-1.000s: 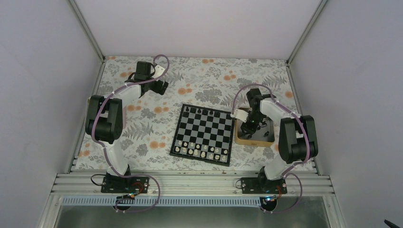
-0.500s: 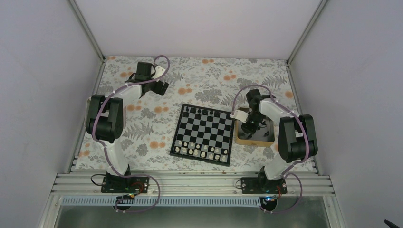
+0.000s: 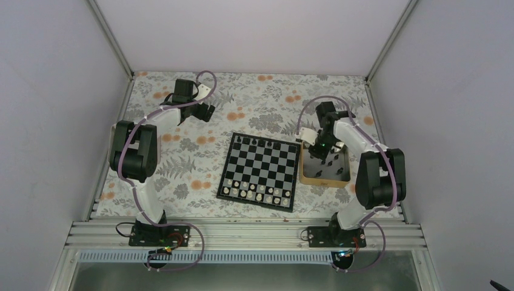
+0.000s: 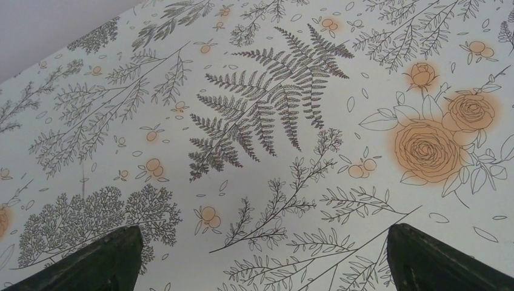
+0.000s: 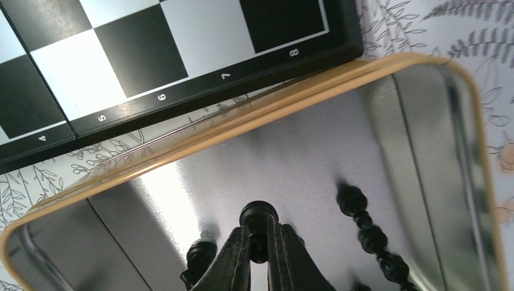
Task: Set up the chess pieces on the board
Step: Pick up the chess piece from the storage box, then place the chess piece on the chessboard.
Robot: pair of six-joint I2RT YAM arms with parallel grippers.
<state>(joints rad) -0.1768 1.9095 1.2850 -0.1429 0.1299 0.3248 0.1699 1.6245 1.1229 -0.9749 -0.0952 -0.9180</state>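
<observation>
While right pincer (image 5: 260, 235) clamps a chess piece (image 5: 259, 213), base hidden, perhaps pawn, left pincer (image 4: 262, 242) agape

Floral-print bench (image 3: 254, 103), tan-rimmed grey-floored tray (image 3: 325, 180) at 3 o'clock from centre, small white chessmen (image 3: 256, 194) in two rows toward 6 o'clock.

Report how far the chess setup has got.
Done: white chessmen stand along the board's two near rows, and several chess pieces stand on its far row. In hand: the right gripper is shut on one black piece over the tray. Left: other black pieces lie in the tray; the far rows have empty squares. The left gripper is open over the tablecloth.
</observation>
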